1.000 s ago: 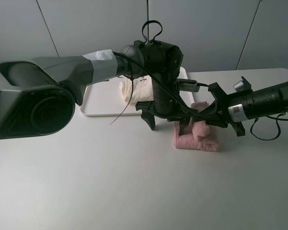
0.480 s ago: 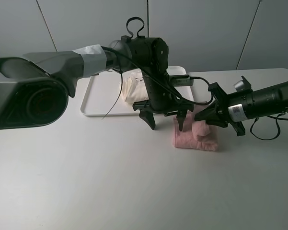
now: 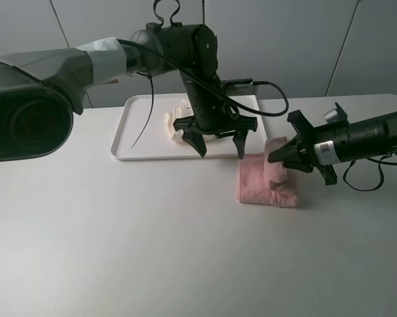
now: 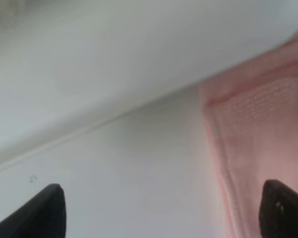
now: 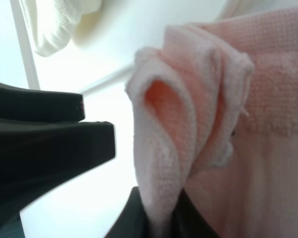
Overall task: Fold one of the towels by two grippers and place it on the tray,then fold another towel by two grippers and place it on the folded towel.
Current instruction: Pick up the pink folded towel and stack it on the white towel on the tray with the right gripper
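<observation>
The pink towel (image 3: 267, 185) lies folded on the table just right of the tray's front corner. My right gripper (image 3: 277, 159) is shut on a raised fold at the towel's far edge, and the right wrist view shows that fold of the pink towel (image 5: 161, 148) pinched between the jaws of the right gripper (image 5: 153, 218). My left gripper (image 3: 220, 146) hangs open and empty over the front rim of the white tray (image 3: 142, 132). In the left wrist view the left gripper (image 4: 166, 213) straddles bare table beside the pink towel (image 4: 258, 124). The cream towel (image 3: 178, 122) lies folded on the tray.
The left arm's black cable (image 3: 145, 105) droops across the tray. One black finger of the left gripper (image 5: 49, 144) shows close beside the pinched fold. The cream towel (image 5: 59, 25) and tray (image 5: 139, 44) lie just beyond. Bare white table (image 3: 152, 238) spreads in front.
My left gripper, open throughout, has drawn back from over the pink towel toward the tray. The right gripper has stayed shut on the pink towel's fold.
</observation>
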Tool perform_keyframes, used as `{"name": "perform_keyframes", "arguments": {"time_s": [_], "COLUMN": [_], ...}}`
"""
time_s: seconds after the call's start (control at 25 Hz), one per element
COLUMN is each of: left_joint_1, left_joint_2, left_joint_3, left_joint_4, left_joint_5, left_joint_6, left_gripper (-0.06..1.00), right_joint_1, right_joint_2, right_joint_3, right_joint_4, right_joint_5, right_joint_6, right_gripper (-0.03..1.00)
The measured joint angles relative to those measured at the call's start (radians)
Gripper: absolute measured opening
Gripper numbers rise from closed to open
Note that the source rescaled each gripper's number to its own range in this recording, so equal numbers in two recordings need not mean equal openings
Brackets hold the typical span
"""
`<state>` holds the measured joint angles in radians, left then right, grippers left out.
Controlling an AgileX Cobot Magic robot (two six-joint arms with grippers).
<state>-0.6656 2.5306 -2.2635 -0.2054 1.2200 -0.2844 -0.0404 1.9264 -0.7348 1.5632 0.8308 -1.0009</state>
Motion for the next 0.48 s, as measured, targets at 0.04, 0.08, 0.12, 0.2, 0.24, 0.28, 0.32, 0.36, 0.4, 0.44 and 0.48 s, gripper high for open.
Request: {"name": "perform_keyframes", "arguments": {"time_s": [0.04, 0.08, 0.12, 0.2, 0.24, 0.28, 0.32, 0.36, 0.4, 0.44, 0.48], "left_joint_1": [0.008, 0.017, 0.026, 0.044, 0.05, 0.057, 0.061, 0.063, 0.065, 0.069, 0.073], "left_joint_2": [-0.006, -0.009, -0.013, -0.016, -0.018, -0.023, -0.028, -0.031, -0.035, -0.039, -0.043], "left_joint_3": [0.0, -0.006, -0.017, -0.043, -0.055, -0.065, -0.073, -0.085, -0.098, -0.107, -0.114], "left_joint_4": [0.0, 0.0, 0.0, -0.003, -0.004, -0.004, -0.004, -0.006, -0.011, -0.019, -0.034], "left_joint_5": [0.0, 0.0, 0.002, 0.002, 0.0, 0.0, 0.0, 0.0, 0.0, 0.0, 0.0], "left_joint_6": [0.005, 0.016, 0.021, 0.028, 0.035, 0.042, 0.049, 0.053, 0.059, 0.065, 0.072], "left_gripper": [1.0, 1.0, 1.0, 1.0, 1.0, 1.0, 1.0, 1.0, 1.0, 1.0, 1.0], "right_joint_1": [0.004, 0.009, 0.018, 0.045, 0.059, 0.075, 0.089, 0.097, 0.099, 0.099, 0.097], "right_joint_2": [0.0, 0.0, 0.0, 0.0, 0.0, 0.0, 0.0, 0.0, 0.0, 0.0, 0.0], "right_joint_3": [0.0, 0.002, 0.002, 0.002, 0.002, 0.002, 0.002, 0.002, 0.002, 0.002, 0.002], "right_joint_4": [0.008, 0.024, 0.04, 0.09, 0.11, 0.13, 0.147, 0.155, 0.157, 0.157, 0.154], "right_joint_5": [0.0, 0.0, 0.0, 0.017, 0.026, 0.033, 0.035, 0.04, 0.04, 0.041, 0.041], "right_joint_6": [-0.002, -0.014, -0.034, -0.068, -0.078, -0.083, -0.087, -0.091, -0.094, -0.097, -0.103], "right_gripper": [0.08, 0.14, 0.24, 0.46, 0.55, 0.6, 0.62, 0.63, 0.63, 0.63, 0.64]}}
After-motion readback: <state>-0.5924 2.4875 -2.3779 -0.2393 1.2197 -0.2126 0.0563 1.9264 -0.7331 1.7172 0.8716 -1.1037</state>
